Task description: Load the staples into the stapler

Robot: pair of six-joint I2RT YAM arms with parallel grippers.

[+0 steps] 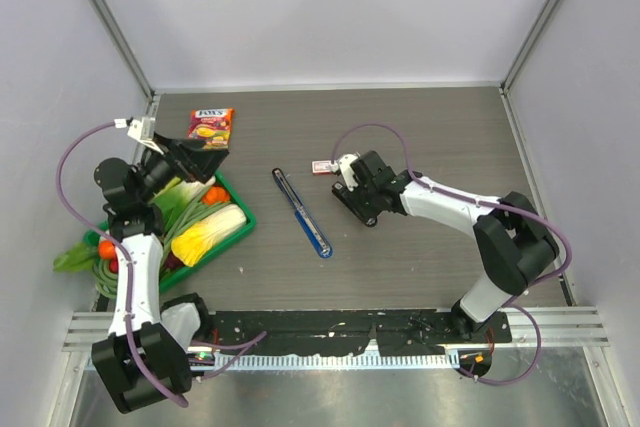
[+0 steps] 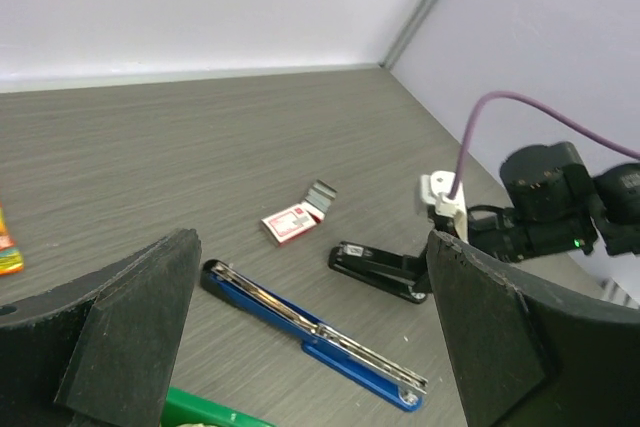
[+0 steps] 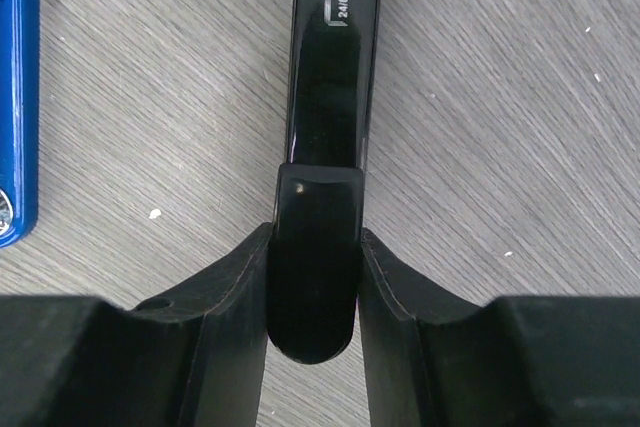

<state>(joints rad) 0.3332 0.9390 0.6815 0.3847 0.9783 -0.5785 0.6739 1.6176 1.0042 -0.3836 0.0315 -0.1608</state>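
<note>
You have a dark wood-grain table [image 1: 430,127] in front of you. Your left claw [image 1: 205,159] hangs at 9 o'clock over the green tray [image 1: 250,217] of vegetables. Its fingers [image 2: 130,317] are spread wide with nothing between them. Your right claw [image 1: 352,197] is just right of centre, pinching the rounded rear end of the black stapler [image 3: 330,97], which lies on the table with one finger pressed against each side.

The blue stapler [image 1: 301,212] lies opened out flat at the centre, running from 11 to 5 o'clock, beside the black one but apart from it. A snack packet [image 1: 210,127] lies at 10 o'clock. The small red-and-white box [image 2: 290,225] sits just toward 12 o'clock from the black stapler. The staples [image 2: 320,193], a short grey strip, touch the box's open end.
</note>
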